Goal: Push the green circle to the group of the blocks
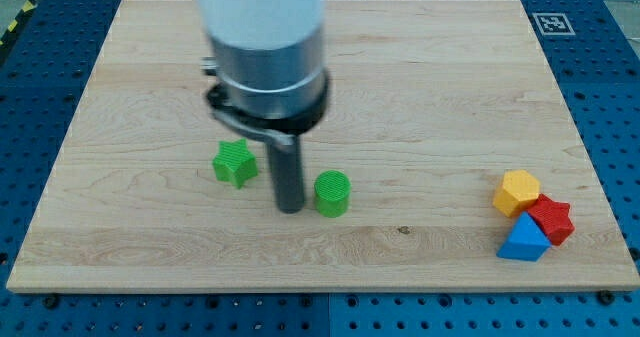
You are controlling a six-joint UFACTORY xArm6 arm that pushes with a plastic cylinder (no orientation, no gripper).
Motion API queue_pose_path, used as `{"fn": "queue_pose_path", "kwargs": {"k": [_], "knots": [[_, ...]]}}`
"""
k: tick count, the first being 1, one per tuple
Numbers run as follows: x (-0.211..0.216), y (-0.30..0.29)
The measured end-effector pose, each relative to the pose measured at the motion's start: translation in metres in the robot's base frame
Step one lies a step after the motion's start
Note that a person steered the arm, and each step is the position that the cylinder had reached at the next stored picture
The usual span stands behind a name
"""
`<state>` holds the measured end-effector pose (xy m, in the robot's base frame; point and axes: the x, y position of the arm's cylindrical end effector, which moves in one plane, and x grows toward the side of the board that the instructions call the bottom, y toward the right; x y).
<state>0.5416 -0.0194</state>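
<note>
Pale wood fills the scene, a board (400, 97) laid over a blue perforated table (610, 127), and the arm is right down on it. White and silver housing (265, 37) drops in from the view's top, and out of it comes the dark rod, with the tip (290, 209) planted on the board left of centre. No jaws on this tool, nothing to open or close, just the bare rod end. And look where it stands: just beside the green circle (332, 194), on the circle's left side, so close that only a sliver of wood separates them. On the rod's other side, toward the view's left and a little higher, sits the green star (234, 163), clearly apart from the rod. Now over to the view's lower right, well apart from all that: the group. Orange hexagon (517, 192) on top, red star (552, 220) to its lower right, blue triangle (524, 241) below, all three packed together near the board's edge. A small black-and-white marker (550, 23) sits at the board's top right corner.
</note>
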Motion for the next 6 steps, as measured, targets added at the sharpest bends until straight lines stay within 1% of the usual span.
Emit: {"fn": "queue_pose_path", "kwargs": {"k": [1, 4, 5, 6], "knots": [[0.000, 0.040], [-0.016, 0.058], [-0.017, 0.079], [-0.016, 0.113]]}}
